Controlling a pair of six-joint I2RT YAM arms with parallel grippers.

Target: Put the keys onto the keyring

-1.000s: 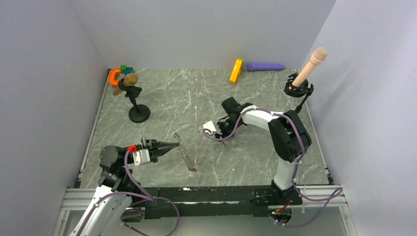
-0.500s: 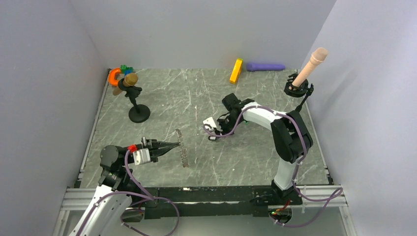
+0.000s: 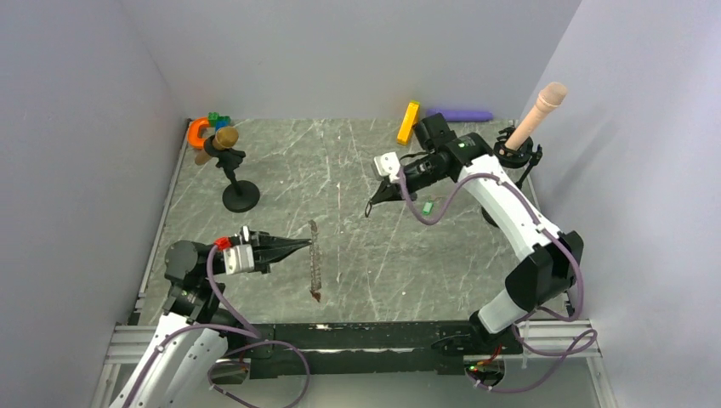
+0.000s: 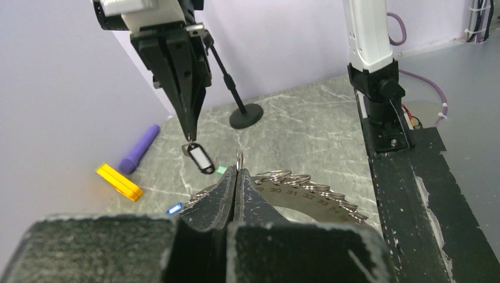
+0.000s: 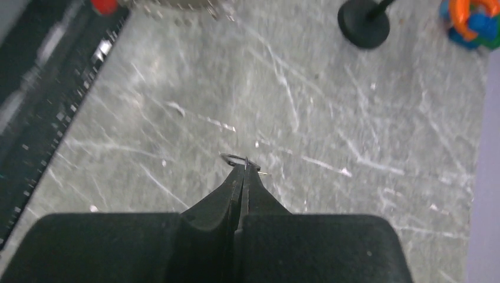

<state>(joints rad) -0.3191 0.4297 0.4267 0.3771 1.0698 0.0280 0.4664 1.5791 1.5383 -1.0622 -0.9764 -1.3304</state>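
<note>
The keyring [image 4: 312, 197] is a grey numbered disc edged with several small wire rings; from above it hangs edge-on [image 3: 315, 263]. My left gripper [image 4: 237, 172] is shut on one of its small rings, raised just left of the table's middle [image 3: 306, 244]. My right gripper [image 3: 371, 206] is raised over the table's middle, shut on the wire ring [image 5: 234, 159] of a black-rimmed key [image 4: 200, 159] that dangles below its tip [image 4: 190, 137]. The tag itself is hidden in the right wrist view [image 5: 244, 168]. A green key [image 3: 428, 205] and a blue key [image 4: 174, 208] lie on the table.
A yellow block [image 3: 408, 122] and a purple cylinder [image 3: 463, 115] lie at the back. A black stand [image 3: 239, 195] is at the back left beside an orange horseshoe piece [image 3: 198, 131]. A second stand with a beige rod [image 3: 536, 115] is at the back right.
My right gripper has shut on the black-rimmed key and risen with it. The left gripper has lifted a little, and the keyring now hangs straighter.
</note>
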